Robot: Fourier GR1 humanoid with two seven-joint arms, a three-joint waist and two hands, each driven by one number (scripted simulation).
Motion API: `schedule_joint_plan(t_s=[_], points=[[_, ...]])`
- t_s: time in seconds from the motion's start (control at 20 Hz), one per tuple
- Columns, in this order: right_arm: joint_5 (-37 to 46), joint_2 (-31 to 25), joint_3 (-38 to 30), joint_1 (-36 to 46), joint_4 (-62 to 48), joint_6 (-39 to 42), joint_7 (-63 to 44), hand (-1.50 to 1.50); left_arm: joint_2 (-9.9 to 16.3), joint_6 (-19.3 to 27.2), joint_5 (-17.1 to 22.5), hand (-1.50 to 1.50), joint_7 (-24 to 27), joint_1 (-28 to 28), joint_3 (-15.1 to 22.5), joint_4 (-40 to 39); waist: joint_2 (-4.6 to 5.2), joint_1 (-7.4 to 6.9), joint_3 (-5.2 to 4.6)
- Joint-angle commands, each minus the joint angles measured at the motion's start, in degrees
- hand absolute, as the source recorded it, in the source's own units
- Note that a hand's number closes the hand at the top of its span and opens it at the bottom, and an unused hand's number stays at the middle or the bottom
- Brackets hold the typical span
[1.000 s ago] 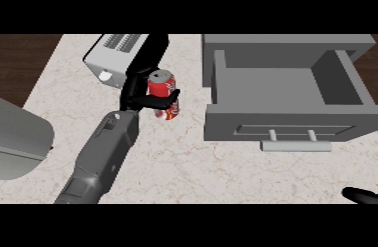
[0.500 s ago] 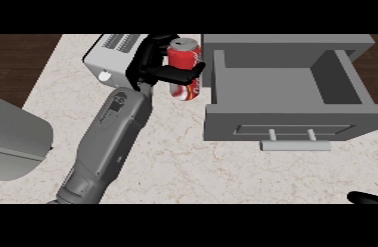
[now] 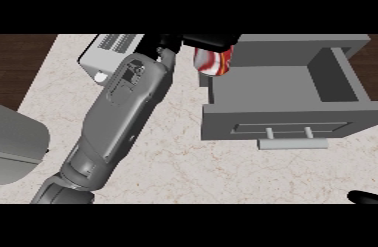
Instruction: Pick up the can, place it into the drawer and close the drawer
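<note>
Speckled kitchen counter (image 3: 221,171), can held at the open drawer's left wall.

Fingers of the left hand (image 3: 210,41) curl round the red-and-white can (image 3: 212,61), which hangs below them, roughly upright, its long axis running up and down. It sits just over the drawer's left wall, its lower end near the rim, so the drawer's hollow lies to the can's right. A toaster (image 3: 111,51) stands left of the drawer, beyond the forearm. Only the right hand's tip (image 3: 363,197) shows below the drawer's handle (image 3: 291,143); I cannot tell its fingers.
</note>
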State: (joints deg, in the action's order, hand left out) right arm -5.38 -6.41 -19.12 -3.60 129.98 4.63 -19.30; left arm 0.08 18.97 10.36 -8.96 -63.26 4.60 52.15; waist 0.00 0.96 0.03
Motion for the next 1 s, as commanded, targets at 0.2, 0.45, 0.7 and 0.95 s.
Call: schedule_joint_plan(t_s=[0.2,0.45,0.7,0.95], points=[[-0.5,-0.4,1.0,1.4,0.4,0.2,-1.8,-1.5,-0.1,6.6,5.2,1.5,-2.1,-12.8,5.4,-9.4,0.27,1.23,0.02],[0.4,-1.9,-0.1,4.8,-0.5,-1.6,-3.9,-1.5,-0.1,4.5,6.5,1.5,-1.5,-19.2,3.1,-17.9,0.47,1.25,0.01],[-2.6,-1.2,-1.3,1.0,0.6,0.8,-0.9,-1.5,-0.1,7.6,9.8,1.5,-2.5,-24.8,5.9,-23.4,0.54,2.67,0.09],[0.2,-3.3,0.5,7.6,-2.0,-1.1,-4.5,-1.5,-0.1,9.1,13.8,1.5,1.0,-25.2,11.8,-26.3,0.92,3.27,0.09]])
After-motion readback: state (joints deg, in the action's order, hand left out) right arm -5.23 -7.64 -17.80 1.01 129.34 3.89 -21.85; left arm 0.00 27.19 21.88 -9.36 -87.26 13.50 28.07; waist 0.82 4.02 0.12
